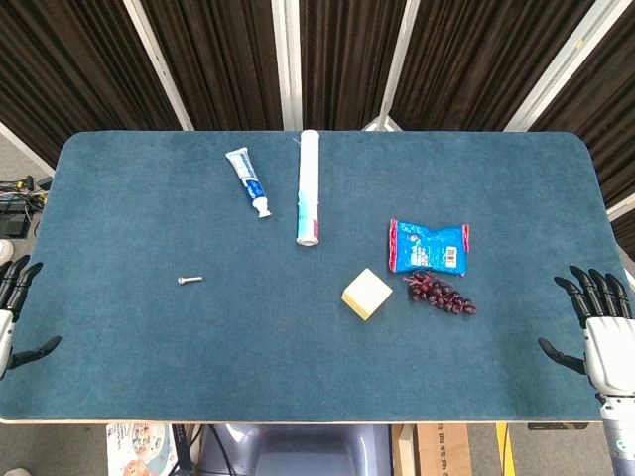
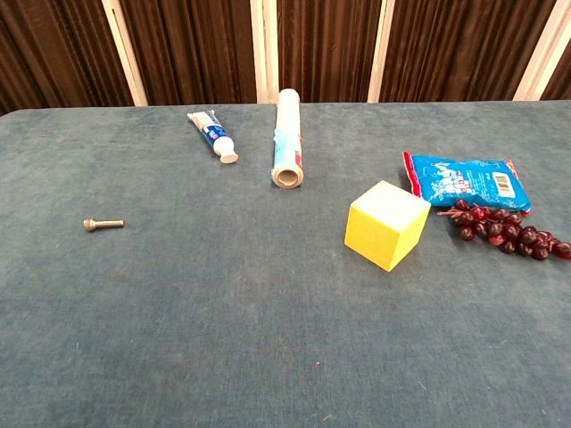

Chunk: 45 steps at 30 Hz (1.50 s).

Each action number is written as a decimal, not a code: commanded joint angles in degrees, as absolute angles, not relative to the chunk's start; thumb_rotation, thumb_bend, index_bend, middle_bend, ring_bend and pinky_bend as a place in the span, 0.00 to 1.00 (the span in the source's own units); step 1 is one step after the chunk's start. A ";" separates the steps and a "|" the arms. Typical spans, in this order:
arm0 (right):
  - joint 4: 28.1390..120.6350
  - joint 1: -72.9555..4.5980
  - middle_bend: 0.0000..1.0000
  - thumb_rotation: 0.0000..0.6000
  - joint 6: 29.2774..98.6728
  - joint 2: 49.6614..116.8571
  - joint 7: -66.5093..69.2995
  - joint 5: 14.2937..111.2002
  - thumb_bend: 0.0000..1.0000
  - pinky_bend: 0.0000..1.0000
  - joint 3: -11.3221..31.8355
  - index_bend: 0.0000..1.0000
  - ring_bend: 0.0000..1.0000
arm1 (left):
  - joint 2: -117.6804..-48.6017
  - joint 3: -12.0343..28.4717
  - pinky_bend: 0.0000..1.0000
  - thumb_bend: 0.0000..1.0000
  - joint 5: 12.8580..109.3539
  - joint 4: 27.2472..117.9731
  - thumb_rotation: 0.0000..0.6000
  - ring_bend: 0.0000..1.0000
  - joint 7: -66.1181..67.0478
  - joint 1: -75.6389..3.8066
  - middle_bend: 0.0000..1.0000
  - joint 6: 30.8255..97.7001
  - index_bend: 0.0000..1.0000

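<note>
Head view, left hand: the left hand (image 1: 14,312) sits at the table's left edge, dark fingers spread wide, holding nothing.
Head view, right hand: the right hand (image 1: 595,327) sits at the right edge, fingers fanned apart, holding nothing.
Head view, nearest things: a small bolt (image 1: 190,280) lies on the blue table (image 1: 119,198), well apart from the left hand; a bunch of dark grapes (image 1: 441,295) lies closest to the right hand, still well apart from it.
Head view, other things: a blue snack bag (image 1: 429,246) touches the grapes; a yellow cube (image 1: 366,294) lies just left of them; a white roll (image 1: 309,186) and a toothpaste tube (image 1: 248,180) lie further back.
Chest view, hands: neither shows.
Chest view, things: bolt (image 2: 103,224) at left, cube (image 2: 386,225) centre-right, grapes (image 2: 505,229) and bag (image 2: 466,181) at right, roll (image 2: 287,137) and tube (image 2: 212,135) behind.
</note>
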State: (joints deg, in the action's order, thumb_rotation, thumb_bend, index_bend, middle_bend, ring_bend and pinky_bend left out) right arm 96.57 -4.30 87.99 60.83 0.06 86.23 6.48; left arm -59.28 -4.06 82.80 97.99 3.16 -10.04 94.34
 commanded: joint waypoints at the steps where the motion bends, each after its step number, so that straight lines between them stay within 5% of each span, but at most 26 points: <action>1: 96.69 -4.39 0.11 1.00 87.45 60.72 0.02 85.71 0.15 0.00 6.46 0.19 0.04 | -59.14 -3.42 0.00 0.21 82.50 98.05 1.00 0.00 3.29 -9.57 0.00 94.37 0.05; 28: 98.50 -4.26 0.11 1.00 87.23 61.03 -0.57 84.99 0.15 0.00 6.28 0.19 0.04 | -60.16 -0.41 0.00 0.19 83.80 97.89 1.00 0.00 7.74 -8.40 0.06 91.26 0.09; 37: 98.85 -4.55 0.11 1.00 86.45 61.45 -2.10 84.27 0.15 0.00 6.28 0.19 0.04 | -56.14 5.05 0.00 0.19 71.42 103.33 1.00 0.00 12.40 -18.38 0.07 71.59 0.11; 41: 98.74 -4.82 0.11 1.00 85.78 61.99 -3.53 83.83 0.15 0.00 6.15 0.19 0.04 | -55.96 9.21 0.00 0.19 58.07 104.93 1.00 0.00 16.71 -26.32 0.09 59.78 0.18; 45: 98.59 -5.12 0.11 1.00 85.03 62.28 -4.22 83.33 0.15 0.00 6.11 0.19 0.04 | -59.87 10.68 0.00 0.21 48.00 105.41 1.00 0.00 24.10 -30.92 0.11 58.81 0.24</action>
